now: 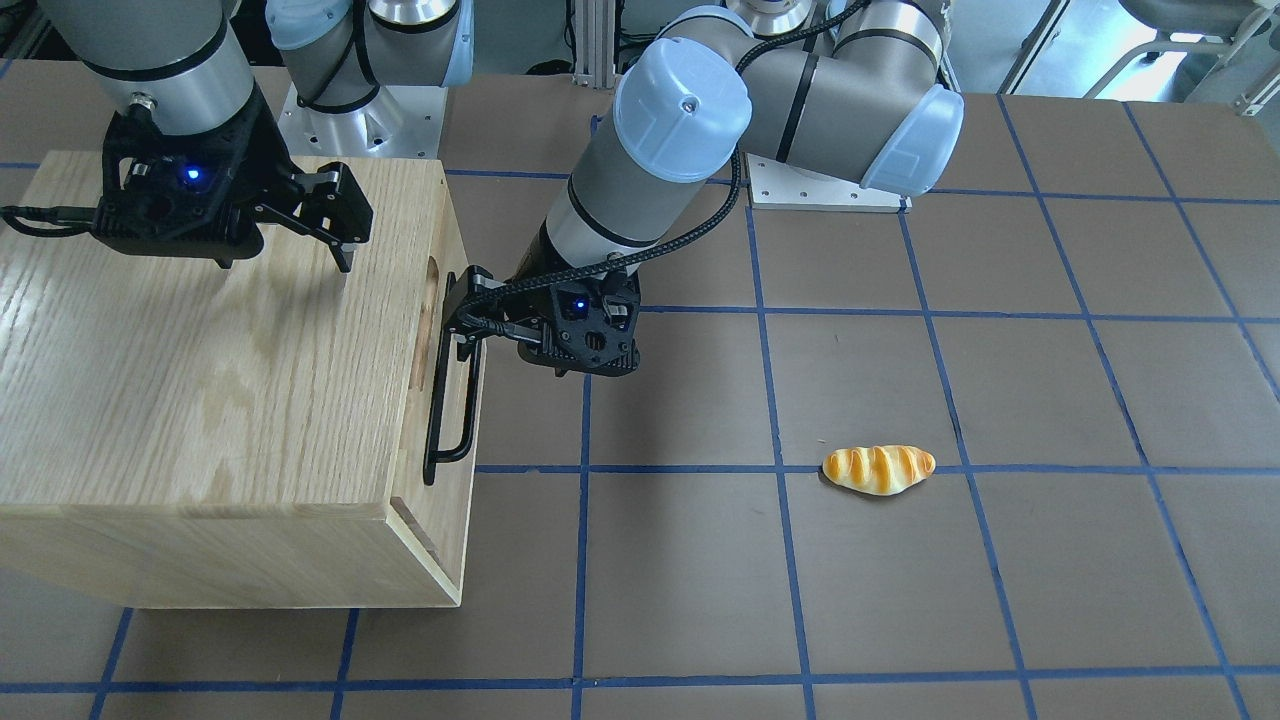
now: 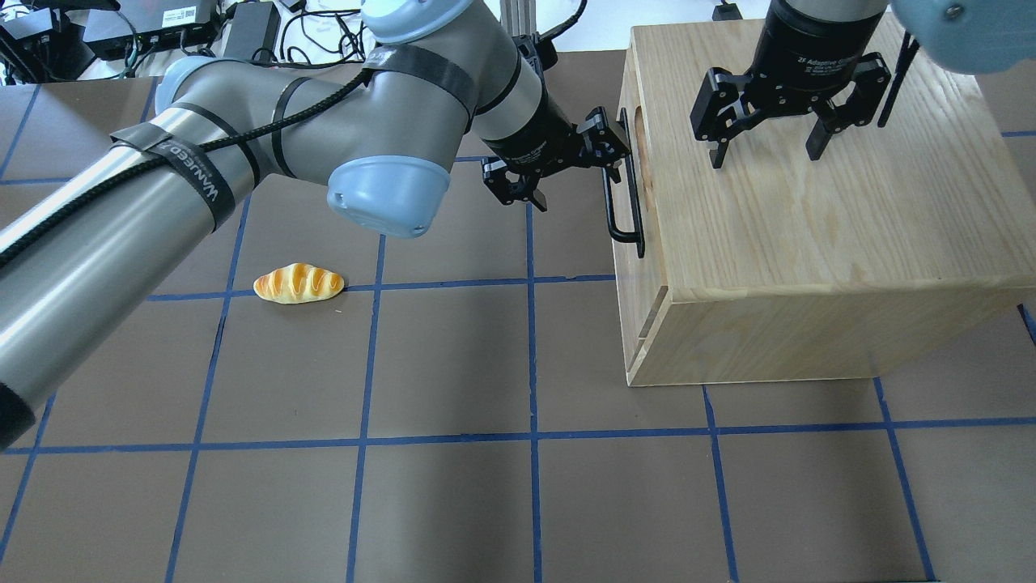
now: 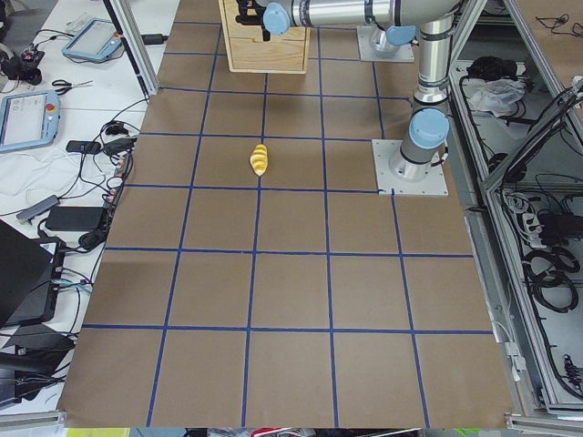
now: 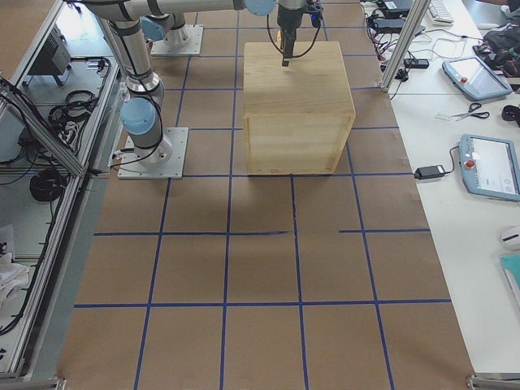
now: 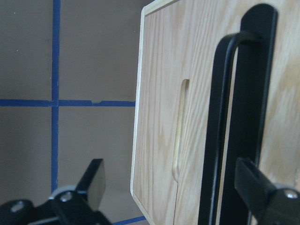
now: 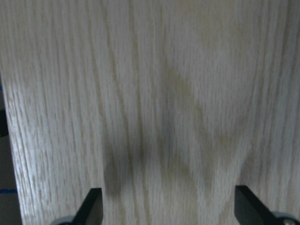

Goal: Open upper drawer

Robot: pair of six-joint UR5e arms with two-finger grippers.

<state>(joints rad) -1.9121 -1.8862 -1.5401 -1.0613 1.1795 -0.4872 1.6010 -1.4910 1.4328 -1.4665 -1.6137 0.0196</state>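
The counter (image 2: 453,502) is brown board squared off with blue tape. The oak cabinet (image 2: 809,227) stands on my right half of it, with its face turned toward the middle. The upper drawer (image 5: 159,140) is the top panel of that face, pale wood with an oblong slot (image 5: 180,131) and a long black handle (image 5: 218,140) running along it. It looks shut, its front flush with the cabinet body.

My left fingers (image 5: 93,185) are spread wide at that handle, gripping nothing. In the wrist view the bar sits just inside one finger, while the other hangs well out over the counter. I judge this sideways reach is meant to put the bar in the gap before I clench. I'd want the bar nearer the middle, so it can't slip off a tip when I pull.

My right fingers (image 2: 716,150) are released too, pointing straight down at the cabinet's top, toward the drawer side. Whether the tips touch the wood I cannot tell. I read that as bracing, since a pull on the handle could otherwise drag the whole box. A bread roll (image 2: 299,283) lies well apart and plays no part in this.
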